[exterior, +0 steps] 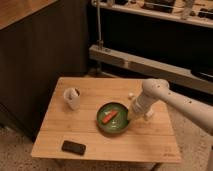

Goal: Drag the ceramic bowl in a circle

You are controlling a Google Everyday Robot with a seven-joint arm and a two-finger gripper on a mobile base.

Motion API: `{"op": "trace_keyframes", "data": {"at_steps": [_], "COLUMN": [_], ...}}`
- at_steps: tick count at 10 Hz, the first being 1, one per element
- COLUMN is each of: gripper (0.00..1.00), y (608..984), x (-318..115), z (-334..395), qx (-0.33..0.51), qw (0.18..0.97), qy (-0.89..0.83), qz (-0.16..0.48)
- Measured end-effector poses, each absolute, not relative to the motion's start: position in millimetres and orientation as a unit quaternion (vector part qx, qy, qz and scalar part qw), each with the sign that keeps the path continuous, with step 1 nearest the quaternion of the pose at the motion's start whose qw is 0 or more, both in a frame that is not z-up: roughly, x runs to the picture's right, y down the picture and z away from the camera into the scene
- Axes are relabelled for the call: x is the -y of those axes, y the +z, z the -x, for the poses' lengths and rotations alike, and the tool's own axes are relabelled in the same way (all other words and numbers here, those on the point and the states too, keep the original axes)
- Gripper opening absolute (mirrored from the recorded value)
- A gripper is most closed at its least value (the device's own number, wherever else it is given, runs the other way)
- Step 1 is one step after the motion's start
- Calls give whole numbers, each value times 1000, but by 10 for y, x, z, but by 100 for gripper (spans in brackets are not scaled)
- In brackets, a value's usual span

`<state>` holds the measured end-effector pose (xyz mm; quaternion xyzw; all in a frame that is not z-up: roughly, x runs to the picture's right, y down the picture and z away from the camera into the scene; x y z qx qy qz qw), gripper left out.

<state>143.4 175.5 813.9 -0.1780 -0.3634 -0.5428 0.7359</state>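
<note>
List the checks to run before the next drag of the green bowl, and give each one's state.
1. Gripper at the right rim of the ceramic bowl: ok.
2. Firm hold on the bowl: cannot tell.
3. Bowl flat on the wooden table, away from its edges: ok.
4. White mug apart from the bowl, to its left: ok.
5. Black phone apart from the bowl, near the front edge: ok.
6. Orange item lying inside the bowl: ok.
</note>
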Motion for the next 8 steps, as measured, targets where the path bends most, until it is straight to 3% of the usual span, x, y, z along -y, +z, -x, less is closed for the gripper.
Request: {"op": "trace_keyframes", "data": {"at_steps": [3, 8], "gripper": [15, 15], "y": [7890, 7930], "x": [-1980, -1999], "z": [-1337, -1181], "qx": [359, 346], "qw": [717, 707], "qy": [-572, -591], "qz": [175, 178]}}
